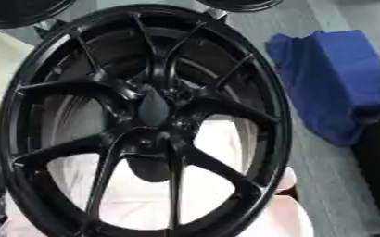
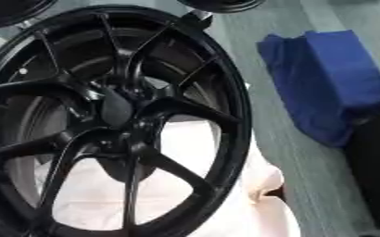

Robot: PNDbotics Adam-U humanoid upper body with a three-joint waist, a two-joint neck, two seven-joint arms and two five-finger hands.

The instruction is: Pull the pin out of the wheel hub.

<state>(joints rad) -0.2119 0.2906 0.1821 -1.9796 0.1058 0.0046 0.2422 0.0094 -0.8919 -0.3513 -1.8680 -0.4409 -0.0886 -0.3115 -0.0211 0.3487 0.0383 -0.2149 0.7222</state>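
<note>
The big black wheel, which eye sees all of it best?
The left eye view: the black wheel shows nearly its whole rim there. In the right eye view its left side is cut off by the picture's edge, though the centre and spokes still show.

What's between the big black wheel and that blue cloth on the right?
Only bare grey floor separates the black wheel from the blue cloth, in both eye views.

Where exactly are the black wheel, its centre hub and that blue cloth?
black wheel [image 1: 278,115]: left eye view, on the right side of its rim.
centre hub [image 1: 154,107]: left eye view, on the dark oval piece where the spokes meet.
blue cloth [image 2: 331,78]: right eye view, on its folded middle.
</note>
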